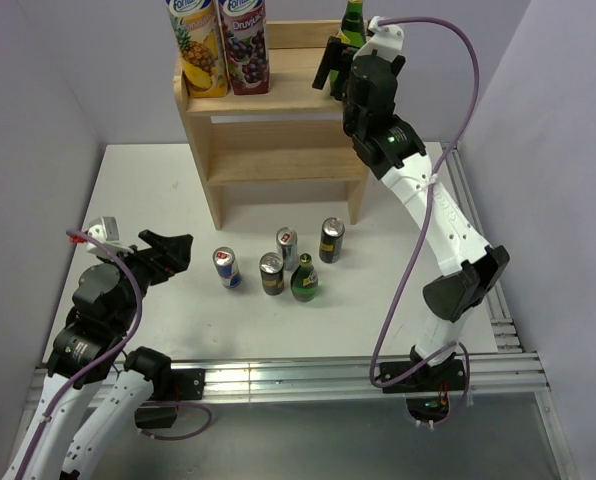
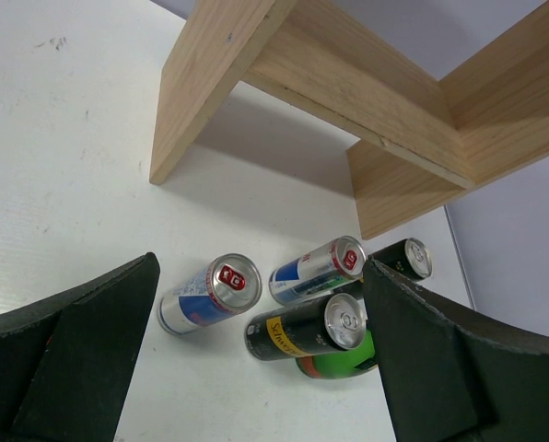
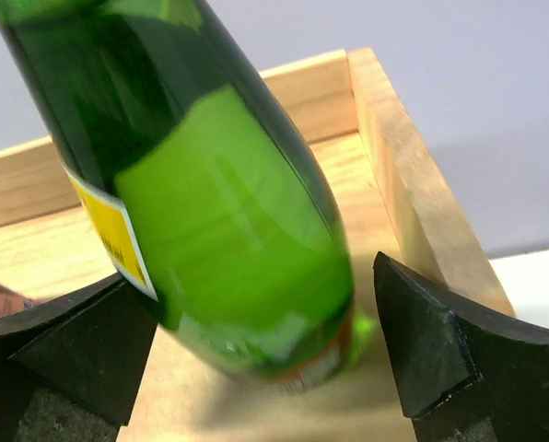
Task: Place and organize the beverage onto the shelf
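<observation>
My right gripper's black fingers fill the foreground, spread wide with the green bottle standing between them, the right finger clear of the glass, on the shelf's top board in its right front corner, beside the raised rim.

Green bottle upright, right corner of light-wood shelf top tier

Yellow "Schwe…" script on black can, juice cartons' lettering partly legible
</observation>
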You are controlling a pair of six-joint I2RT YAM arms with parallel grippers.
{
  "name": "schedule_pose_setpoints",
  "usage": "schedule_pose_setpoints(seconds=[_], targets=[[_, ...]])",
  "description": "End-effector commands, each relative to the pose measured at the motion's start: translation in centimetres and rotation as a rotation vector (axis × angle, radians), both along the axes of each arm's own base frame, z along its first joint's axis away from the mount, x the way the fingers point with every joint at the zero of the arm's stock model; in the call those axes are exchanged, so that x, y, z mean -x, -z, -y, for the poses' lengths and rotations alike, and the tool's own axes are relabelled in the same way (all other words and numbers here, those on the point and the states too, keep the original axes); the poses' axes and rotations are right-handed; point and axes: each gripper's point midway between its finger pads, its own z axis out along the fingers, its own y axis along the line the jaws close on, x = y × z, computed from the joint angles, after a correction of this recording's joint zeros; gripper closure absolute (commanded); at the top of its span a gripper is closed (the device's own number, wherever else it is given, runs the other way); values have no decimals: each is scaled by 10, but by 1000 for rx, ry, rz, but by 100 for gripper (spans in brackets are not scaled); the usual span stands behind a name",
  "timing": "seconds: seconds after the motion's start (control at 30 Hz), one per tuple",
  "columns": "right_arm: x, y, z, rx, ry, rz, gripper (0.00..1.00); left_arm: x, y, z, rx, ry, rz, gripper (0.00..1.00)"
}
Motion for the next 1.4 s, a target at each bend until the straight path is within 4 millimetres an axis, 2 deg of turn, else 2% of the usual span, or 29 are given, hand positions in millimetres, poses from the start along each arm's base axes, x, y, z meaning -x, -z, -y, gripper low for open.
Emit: schedule_pose_setpoints(seconds=[0.0,0.2,0.23,0.27,0.33,0.37,0.47,0.5,0.53,0.6,0.63,0.67,0.7,0.73,0.77,0.8,0.83,0.87,0.9,0.93,1.0,1.03,1.1,1.13,1.2,1.23,1.3,1.33,1.37], targets=[[29,-21,48,-7,146,21,0,0,-8,-3,-1,-11,35,1],[47,-12,53,-16,165,9,0,1,-9,-4,2,-15,39,1],[56,-18,56,-29,163,24,0,1,-9,-4,3,-16,38,1],[60,-11,53,-18,165,11,0,1,-9,-4,1,-17,38,1],[74,-19,55,-23,172,40,0,0,-8,-4,2,-17,36,1],[78,-16,49,-18,154,35,0,1,-8,-4,2,-17,36,1],[96,-19,49,-31,149,35,0,1,-8,-4,1,-19,36,1],[101,-18,48,-31,142,31,0,0,-8,-4,2,-20,35,1],[105,-7,45,-20,138,14,0,1,-8,-5,1,-20,37,1],[127,-8,36,-47,94,22,0,0,-8,-5,1,-22,37,1],[131,10,30,-30,80,-7,0,0,-8,-5,0,-23,35,1],[139,15,25,-49,59,-12,0,0,-8,-5,2,-25,37,1],[158,16,14,-65,2,-14,0,0,-8,-5,1,-23,37,1],[164,36,4,-48,-24,-46,0,0,-8,-5,2,-25,35,1],[178,38,3,-80,-49,-46,0,0,-8,-5,1,-23,37,1],[194,49,-13,-76,-104,-68,0,0,-8,-5,2,-23,35,1],[202,76,-23,-48,-141,-107,0,0,-8,-5,0,-23,34,1],[212,86,-32,-84,-174,-125,0,0,-7,-4,0,-20,32,1],[232,92,-41,-106,-238,-134,0,0,-7,-4,-1,-19,31,1],[240,119,-50,-83,-278,-172,0,-1,-6,-4,-1,-19,31,1],[258,134,-55,-131,-317,-192,0,-1,-7,-3,-1,-17,31,1],[275,155,-66,-100,-355,-216,0,-1,-7,-4,1,-19,31,1],[290,175,-69,-106,-366,-246,0,-1,-6,-3,0,-16,28,1],[303,196,-76,-110,-393,-276,0,-1,-7,-3,0,-16,31,1],[311,220,-80,-127,-413,-322,0,-1,-6,-3,0,-16,28,1],[314,247,-79,-113,-415,-353,0,-1,-6,-3,0,-14,28,1],[319,265,-88,-187,-453,-376,0,-1,-6,-3,-1,-14,29,1],[321,288,-85,-187,-441,-404,0,-1,-6,-3,-2,-14,29,1],[321,298,-85,-186,-432,-415,0,-1,-7,-2,0,-11,30,1]])
